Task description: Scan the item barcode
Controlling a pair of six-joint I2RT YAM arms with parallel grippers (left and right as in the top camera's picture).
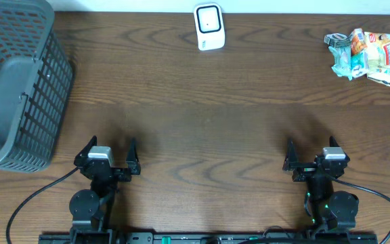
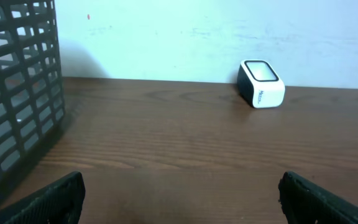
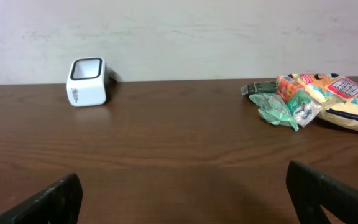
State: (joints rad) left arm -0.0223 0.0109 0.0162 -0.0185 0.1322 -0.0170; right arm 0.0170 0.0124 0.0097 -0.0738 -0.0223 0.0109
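A white barcode scanner (image 1: 209, 26) with a dark window stands at the table's far edge, near the middle. It also shows in the left wrist view as the scanner (image 2: 261, 84) and in the right wrist view as the scanner (image 3: 87, 82). The items, a pile of snack packets (image 1: 365, 57), lie at the far right; the right wrist view shows the packets (image 3: 316, 99) in teal, orange and yellow. My left gripper (image 1: 112, 144) (image 2: 181, 193) and right gripper (image 1: 311, 146) (image 3: 185, 196) rest near the front edge. Both are open and empty, far from the packets.
A dark grey slatted basket (image 1: 42, 102) fills the far left corner, and its wall (image 2: 17, 93) stands close on the left of the left wrist view. A pale wall runs behind the table's far edge. Cables trail from both arm bases along the front.
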